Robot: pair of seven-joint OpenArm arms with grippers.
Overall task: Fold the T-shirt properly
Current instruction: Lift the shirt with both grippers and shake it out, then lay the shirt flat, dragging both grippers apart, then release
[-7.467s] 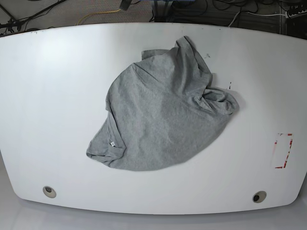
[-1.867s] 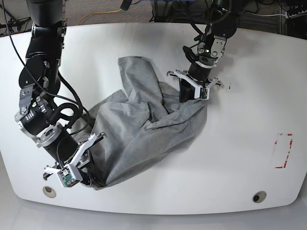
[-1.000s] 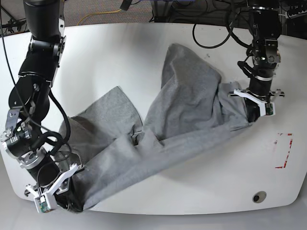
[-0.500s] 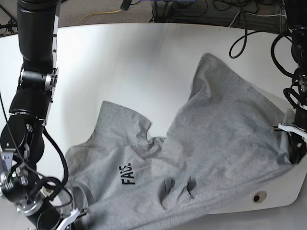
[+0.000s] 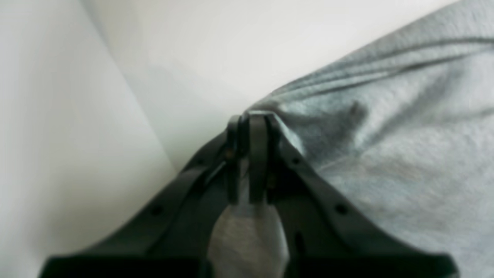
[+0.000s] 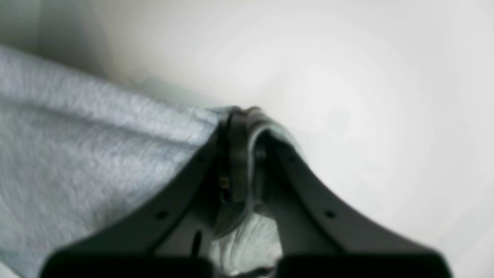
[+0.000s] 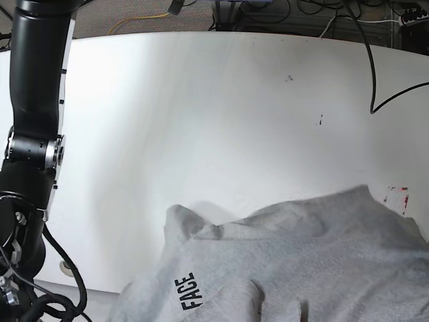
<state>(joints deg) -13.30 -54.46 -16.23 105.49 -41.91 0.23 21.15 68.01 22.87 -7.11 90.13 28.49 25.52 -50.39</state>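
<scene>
At far left of the base view, only the black right arm (image 7: 30, 154), running down the frame edge and out of sight below. Right gripper (image 6: 241, 116) seen from its wrist camera clenched on a fold of the T-shirt (image 7: 281, 261), grey cloth bunched between the closed jaws and trailing off to the left over blank white. Across the middle, bare white table (image 7: 214, 107); lower down, heather-grey fabric draped over the near edge and spilling out of the bottom of the frame, black lettering reading FACE (image 7: 190, 292) facing up, a sleeve or shoulder puckered just above it. At right, a small red-marked patch (image 7: 397, 198) just beside the garment's upper edge. Left gripper (image 5: 252, 119) out of the base view, likewise pinched tight on a gathered corner of cloth in its own camera, ridges of tension running away to the right.

Step in hand, by appearances: spreading, garment stretched between two grips and hauled toward the near side. Next move likely calling for both ends carried back over the tabletop and lowered together, tension kept even so the shirt lands flat before any fold begins.
</scene>
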